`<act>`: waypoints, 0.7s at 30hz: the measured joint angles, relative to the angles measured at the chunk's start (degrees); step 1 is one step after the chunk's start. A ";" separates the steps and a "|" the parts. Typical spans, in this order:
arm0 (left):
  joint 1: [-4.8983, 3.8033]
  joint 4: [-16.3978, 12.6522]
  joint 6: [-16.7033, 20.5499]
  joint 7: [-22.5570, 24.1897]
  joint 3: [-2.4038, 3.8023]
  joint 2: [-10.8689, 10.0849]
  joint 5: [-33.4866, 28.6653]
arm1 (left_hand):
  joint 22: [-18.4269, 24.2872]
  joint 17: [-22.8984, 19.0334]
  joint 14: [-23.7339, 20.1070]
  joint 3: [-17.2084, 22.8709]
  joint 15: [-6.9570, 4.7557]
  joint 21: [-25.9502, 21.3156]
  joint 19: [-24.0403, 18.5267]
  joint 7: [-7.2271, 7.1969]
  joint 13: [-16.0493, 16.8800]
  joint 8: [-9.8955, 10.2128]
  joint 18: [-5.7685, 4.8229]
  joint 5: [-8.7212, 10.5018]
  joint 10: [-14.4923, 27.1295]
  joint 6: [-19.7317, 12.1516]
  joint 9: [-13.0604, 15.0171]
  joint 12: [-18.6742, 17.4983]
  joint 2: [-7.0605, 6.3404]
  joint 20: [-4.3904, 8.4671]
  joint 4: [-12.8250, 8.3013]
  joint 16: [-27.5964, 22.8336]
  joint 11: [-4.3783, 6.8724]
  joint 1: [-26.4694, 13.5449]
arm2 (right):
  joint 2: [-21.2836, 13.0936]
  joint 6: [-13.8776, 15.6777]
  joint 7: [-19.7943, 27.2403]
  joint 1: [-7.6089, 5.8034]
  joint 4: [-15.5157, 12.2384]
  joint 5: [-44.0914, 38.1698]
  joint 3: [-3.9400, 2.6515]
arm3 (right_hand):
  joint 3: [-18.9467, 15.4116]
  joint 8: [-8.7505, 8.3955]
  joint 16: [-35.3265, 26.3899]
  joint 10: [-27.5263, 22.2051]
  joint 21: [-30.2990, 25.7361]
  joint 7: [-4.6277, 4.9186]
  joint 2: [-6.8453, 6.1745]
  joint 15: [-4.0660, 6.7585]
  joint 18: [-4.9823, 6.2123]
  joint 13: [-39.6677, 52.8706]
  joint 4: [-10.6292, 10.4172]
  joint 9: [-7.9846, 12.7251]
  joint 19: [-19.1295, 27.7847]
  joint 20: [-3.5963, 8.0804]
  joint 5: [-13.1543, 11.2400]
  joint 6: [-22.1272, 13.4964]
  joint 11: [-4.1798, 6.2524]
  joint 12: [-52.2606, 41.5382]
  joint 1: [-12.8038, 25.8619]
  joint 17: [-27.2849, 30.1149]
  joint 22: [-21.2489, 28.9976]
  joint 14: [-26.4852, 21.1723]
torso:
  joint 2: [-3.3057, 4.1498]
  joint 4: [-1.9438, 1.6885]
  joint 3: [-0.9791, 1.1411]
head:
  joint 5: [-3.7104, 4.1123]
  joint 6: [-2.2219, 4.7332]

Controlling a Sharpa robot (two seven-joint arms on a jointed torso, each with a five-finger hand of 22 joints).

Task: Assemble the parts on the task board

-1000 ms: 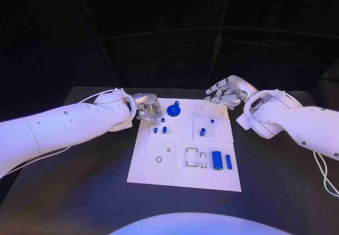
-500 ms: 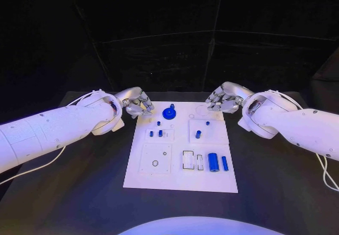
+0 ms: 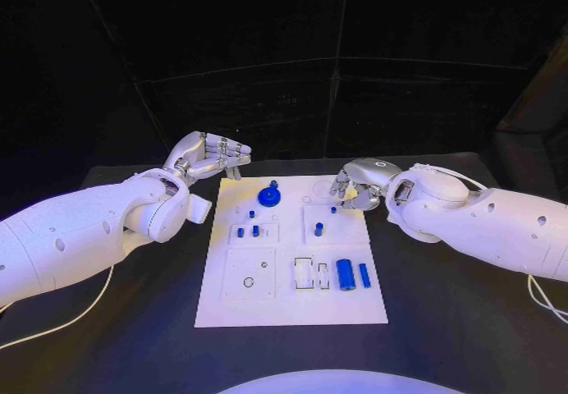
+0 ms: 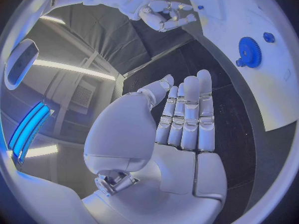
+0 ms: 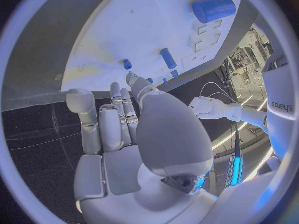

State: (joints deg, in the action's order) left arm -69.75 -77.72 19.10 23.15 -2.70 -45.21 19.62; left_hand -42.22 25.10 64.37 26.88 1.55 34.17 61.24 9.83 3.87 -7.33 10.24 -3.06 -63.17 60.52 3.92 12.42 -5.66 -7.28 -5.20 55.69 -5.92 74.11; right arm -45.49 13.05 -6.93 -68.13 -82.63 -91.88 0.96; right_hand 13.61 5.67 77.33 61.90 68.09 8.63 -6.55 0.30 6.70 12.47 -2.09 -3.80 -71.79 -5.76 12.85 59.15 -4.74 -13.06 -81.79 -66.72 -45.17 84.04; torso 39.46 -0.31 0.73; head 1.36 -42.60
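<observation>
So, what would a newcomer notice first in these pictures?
Probably the white task board in the middle of the black table, with small blue parts on it: a blue gear near its far edge and a thick blue cylinder nearer the robot. Next, the two silver hands: the left hand raised beyond the board's far left corner, the right hand at its far right corner, both holding nothing.

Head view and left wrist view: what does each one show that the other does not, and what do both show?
Only the head view gives the whole task board, with the big blue cylinder and the small blue pegs on it. Only the left wrist view gives the palm of the left hand, fingers straight and holding nothing. Both give the blue gear at the board's far end and the right hand, which holds nothing visible.
</observation>
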 measured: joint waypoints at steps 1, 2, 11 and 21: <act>0.04 -0.16 0.19 0.87 0.00 -0.11 -2.17 | 0.04 -0.07 0.00 0.00 0.00 0.00 0.00 0.00 0.00 0.00 0.00 0.00 0.00 0.00 0.00 0.00 0.00 0.00 0.00 0.00 0.00 0.00 | 0.02 -0.24 -0.03 0.18 -0.23 -0.70 0.00 | 0.27 -0.08 0.00 -0.07 0.00 0.15 -0.14 0.00 0.01 -0.43 0.02 0.00 -0.08 -0.08 0.00 -0.06 -0.08 0.39 -0.14 0.00 0.01 0.00 | 0.00 0.00 0.00 | 0.06 0.02; 0.06 -0.27 0.32 1.44 0.00 -0.18 -3.62 | 0.11 -0.12 0.00 -0.09 0.00 0.00 0.00 0.00 0.00 0.00 0.00 0.00 0.00 0.00 0.00 0.00 0.00 0.00 0.09 0.00 0.00 0.00 | 0.05 -0.41 -0.04 0.29 -0.37 -1.14 0.00 | 0.36 -0.08 0.00 -0.07 0.00 0.26 -0.23 -0.12 0.01 -0.71 0.11 0.00 -0.08 -0.08 0.00 -0.15 -0.08 0.46 -0.23 0.00 0.01 -0.12 | 0.01 0.00 0.00 | 0.10 0.03; 0.28 -0.90 0.89 4.42 -0.02 -0.44 -10.72 | 0.39 -0.44 -0.61 -0.71 0.20 -0.41 -0.49 0.21 -0.01 0.00 -0.02 0.00 0.22 -0.22 -0.08 0.22 0.00 -0.10 0.06 0.00 -0.22 0.00 | 0.52 -1.76 -0.10 0.74 -0.73 -3.44 0.01 | 2.26 -0.37 0.00 0.13 0.00 0.44 -0.23 -0.41 0.00 -2.72 0.90 -0.01 -0.30 -0.30 0.00 0.02 -0.28 1.21 -0.23 -0.17 -0.08 0.00 | 0.07 -0.07 -0.04 | 0.18 0.10; 0.40 -1.03 0.96 5.49 -0.02 -0.50 -13.27 | 0.51 -0.55 -0.60 -0.95 0.20 -0.67 -0.69 0.21 -0.01 0.00 -0.03 0.00 0.22 -0.22 -0.07 0.23 0.00 -0.29 0.14 0.00 -0.22 0.00 | 1.24 -3.66 -0.62 1.25 0.12 -4.42 0.02 | 5.66 -0.86 0.00 1.07 0.00 0.77 -0.23 -0.41 0.00 -5.14 1.77 -0.01 -0.30 -0.30 -1.42 0.79 -0.58 1.97 -0.23 -0.41 -0.37 0.00 | 0.08 -0.08 -0.07 | -0.03 -0.25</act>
State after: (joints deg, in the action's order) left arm -69.35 -78.75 20.06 28.64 -2.72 -45.70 6.35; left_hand -41.71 24.56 63.77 25.93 1.75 33.51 60.55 10.04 3.86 -7.33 10.21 -3.06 -62.95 60.30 3.85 12.64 -5.66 -7.57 -5.06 55.69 -6.14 74.11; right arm -44.25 9.39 -7.54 -66.88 -82.51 -96.30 0.98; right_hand 19.27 4.81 77.33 62.97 68.09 9.41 -6.78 -0.11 6.70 7.34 -0.32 -3.81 -72.09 -6.06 11.43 59.94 -5.32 -11.09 -82.02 -67.13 -45.54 84.04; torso 39.54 -0.39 0.66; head 1.33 -42.85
